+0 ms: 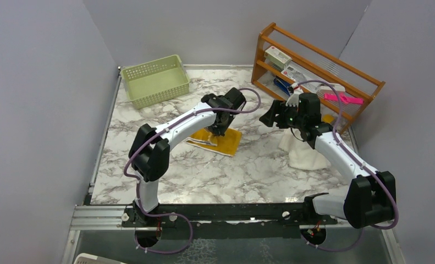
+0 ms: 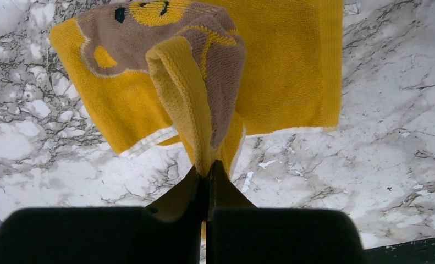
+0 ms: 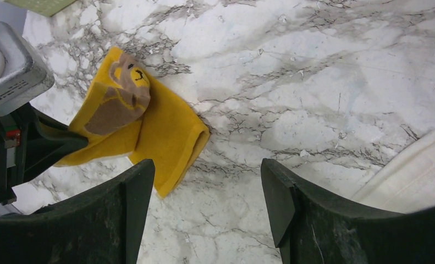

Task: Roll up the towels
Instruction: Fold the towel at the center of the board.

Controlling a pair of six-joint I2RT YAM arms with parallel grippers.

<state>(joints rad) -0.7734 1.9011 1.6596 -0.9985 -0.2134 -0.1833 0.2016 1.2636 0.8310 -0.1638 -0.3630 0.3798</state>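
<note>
Near centre frame, left end effector (image 2: 207, 171) is clamped on a raised corner of the yellow towel (image 1: 227, 144); right end effector (image 3: 204, 173) hangs apart above the desk (image 1: 204, 176), cream towel (image 1: 306, 158) right of centre.

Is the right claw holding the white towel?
No, the right gripper is open above the marble tabletop, with the cream-white towel lying off to one side.

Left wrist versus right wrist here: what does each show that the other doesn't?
Left wrist only: the left gripper from behind, jaws shut on a raised fold of the yellow towel. Right wrist only: the open right gripper, a corner of the white towel, and a bit of the green basket. Both: the yellow towel with its bear pattern, the left gripper at it, and the marble table.
</note>
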